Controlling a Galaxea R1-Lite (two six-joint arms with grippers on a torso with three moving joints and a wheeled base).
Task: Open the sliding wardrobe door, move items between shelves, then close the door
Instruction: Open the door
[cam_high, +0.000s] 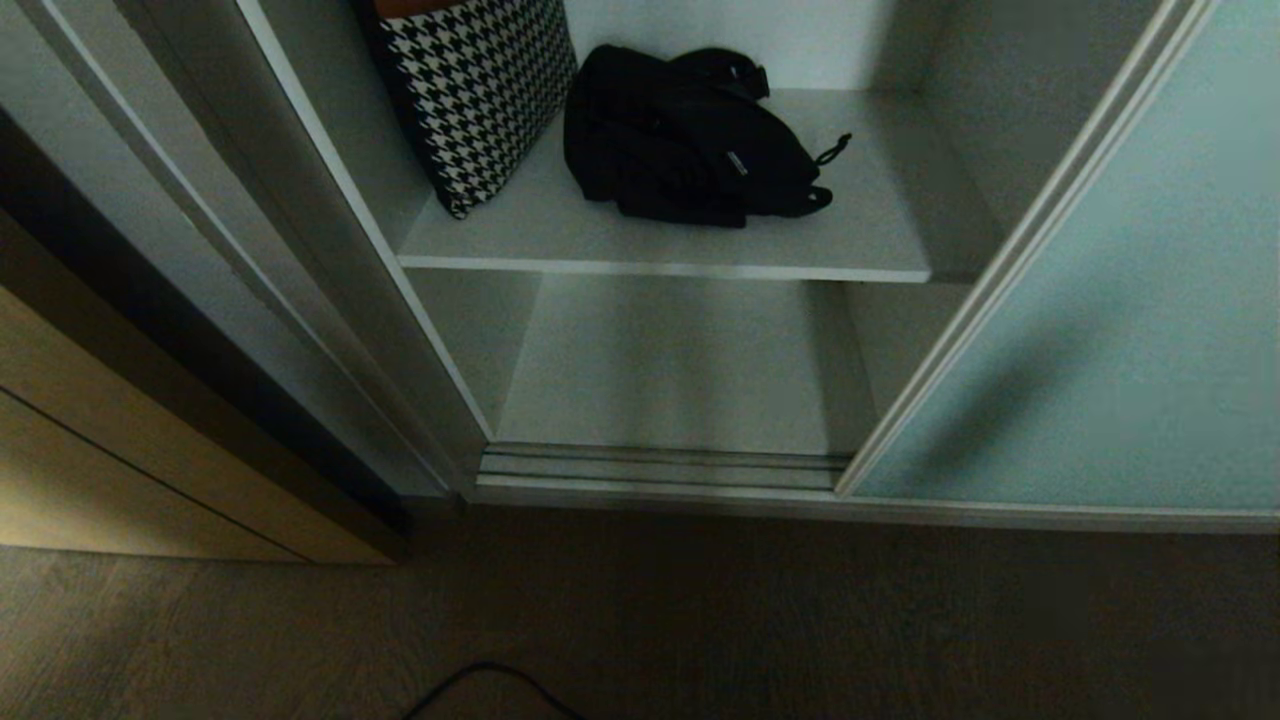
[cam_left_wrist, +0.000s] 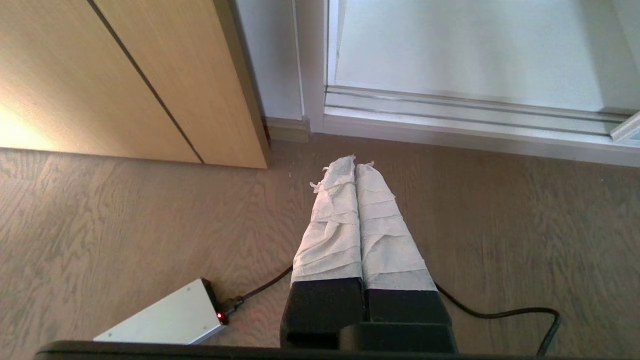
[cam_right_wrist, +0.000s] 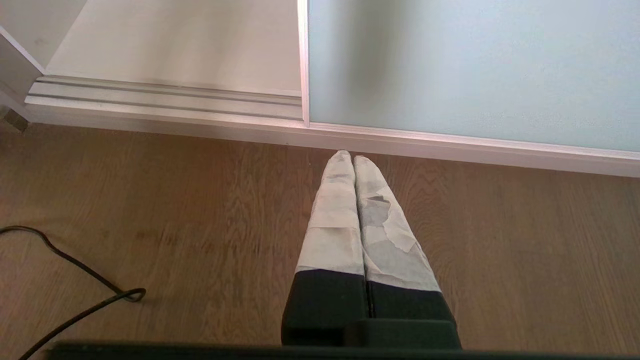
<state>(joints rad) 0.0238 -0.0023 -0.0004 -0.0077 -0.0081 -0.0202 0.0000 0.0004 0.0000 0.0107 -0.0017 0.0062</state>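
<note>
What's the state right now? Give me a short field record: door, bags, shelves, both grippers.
door: sliding wardrobe door slid to the right, compartment open
houndstooth bag: upper shelf, left side, leaning
black bag: same shelf, lying beside it
lower shelf: nothing visible on it
left gripper: shut, holding nothing, over the floor
right gripper: shut, holding nothing, over the floor near the door's frame

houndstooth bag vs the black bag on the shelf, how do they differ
The houndstooth bag is black-and-white checked with an orange top; the black bag is plain black. The houndstooth bag stands leaning against the wardrobe's left wall; the black bag lies slumped, mid-shelf. Both sit on the same upper shelf, close together.
</note>
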